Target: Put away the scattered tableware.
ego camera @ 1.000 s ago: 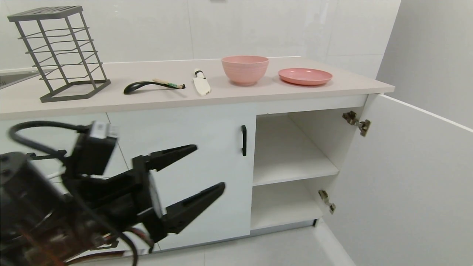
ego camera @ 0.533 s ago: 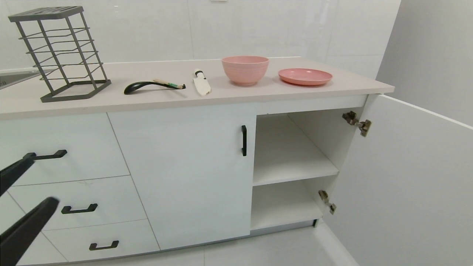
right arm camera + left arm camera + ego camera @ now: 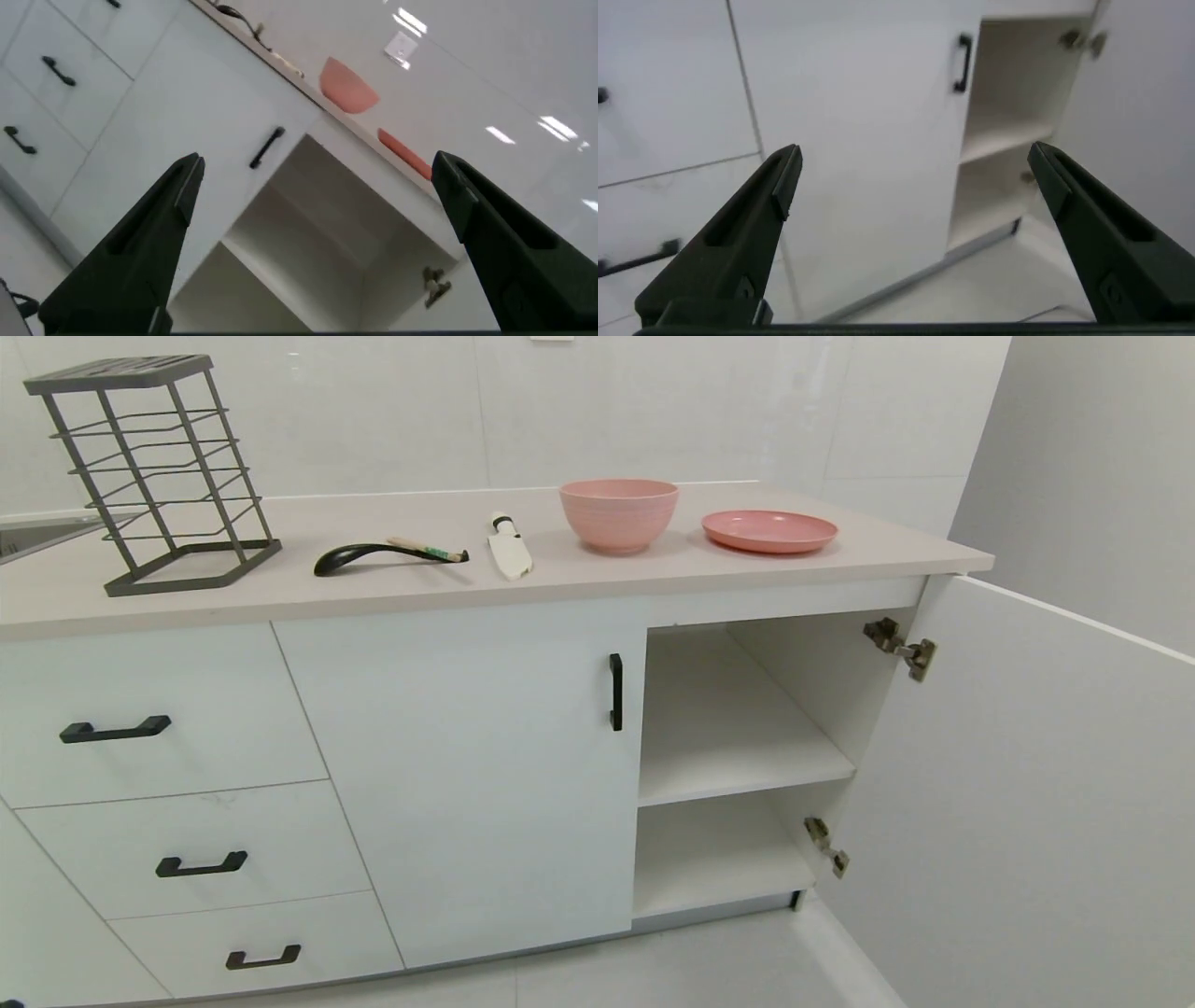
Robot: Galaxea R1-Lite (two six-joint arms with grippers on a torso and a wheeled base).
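- Nothing looks put away yet: all the tableware lies on the bench, so I judge the task barely begun.
- The pink bowl stands upright near the back, with the pink plate just beside it towards the right end, the two apart.
- The white utensil lies flat to the left of the bowl, and the black spoon lies further left, near it but not touching.
- The wire rack stands at the left end with nothing in it.
- The left pincer is spread wide and carries nothing; it hangs low, facing the cupboard fronts.
- The right pincer is also spread wide and bare, looking up at the open cupboard from below.
- Left to do, by my reckoning: lift each of the four pieces and stow it.
- The cupboard's right door is swung wide, and both its shelves are bare.
- The left door with its black handle and the three drawers are shut.
- White tiled walls, pale floor.
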